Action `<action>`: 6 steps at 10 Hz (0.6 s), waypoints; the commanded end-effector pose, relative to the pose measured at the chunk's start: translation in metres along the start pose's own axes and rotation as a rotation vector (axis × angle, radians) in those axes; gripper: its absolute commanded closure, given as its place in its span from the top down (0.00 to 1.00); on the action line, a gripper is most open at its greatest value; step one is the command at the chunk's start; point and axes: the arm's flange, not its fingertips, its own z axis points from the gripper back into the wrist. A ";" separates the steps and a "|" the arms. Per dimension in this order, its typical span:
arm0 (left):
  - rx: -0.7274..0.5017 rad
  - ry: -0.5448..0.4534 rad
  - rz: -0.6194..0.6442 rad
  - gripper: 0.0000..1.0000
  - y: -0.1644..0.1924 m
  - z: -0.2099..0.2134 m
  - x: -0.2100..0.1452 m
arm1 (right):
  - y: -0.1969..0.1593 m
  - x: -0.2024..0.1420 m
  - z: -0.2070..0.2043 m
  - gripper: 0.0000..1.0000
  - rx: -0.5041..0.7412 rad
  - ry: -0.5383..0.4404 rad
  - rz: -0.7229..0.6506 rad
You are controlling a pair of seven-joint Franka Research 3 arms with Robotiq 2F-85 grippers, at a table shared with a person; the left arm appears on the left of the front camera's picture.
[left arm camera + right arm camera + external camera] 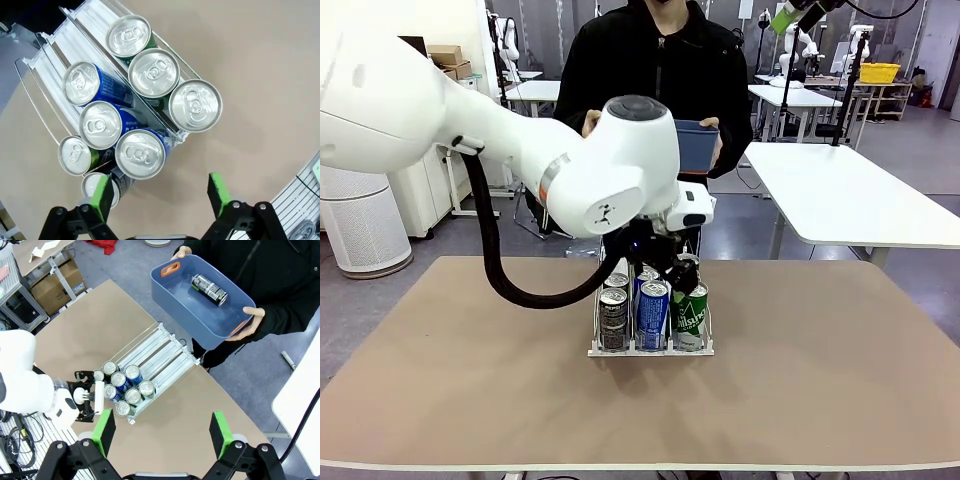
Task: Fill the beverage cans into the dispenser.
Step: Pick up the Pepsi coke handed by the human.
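The dispenser (650, 349) stands at the table's middle, its three lanes holding several beverage cans: dark grey (613, 318), blue (652, 313) and green (691, 315) at the front. My left gripper (160, 197) hangs open just above the front row, near the front blue can (140, 154), with nothing between its pads. In the front view the left gripper (668, 272) shows under the white wrist. My right gripper (162, 432) is open and empty, high above the table. Below it lie the dispenser (165, 352) and a black can (209, 289) in the person's bin.
The person stands at the far side holding a blue bin (202, 305) with orange handles (695, 145) in both hands, just beyond the table edge. The left arm's white elbow and black cable loop (520, 290) hang over the table's left half. Bare tabletop (820, 350) surrounds the dispenser.
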 end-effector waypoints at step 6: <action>-0.158 0.017 -0.160 1.00 0.076 0.113 -0.058 | 0.001 -0.002 0.000 1.00 0.002 0.004 -0.002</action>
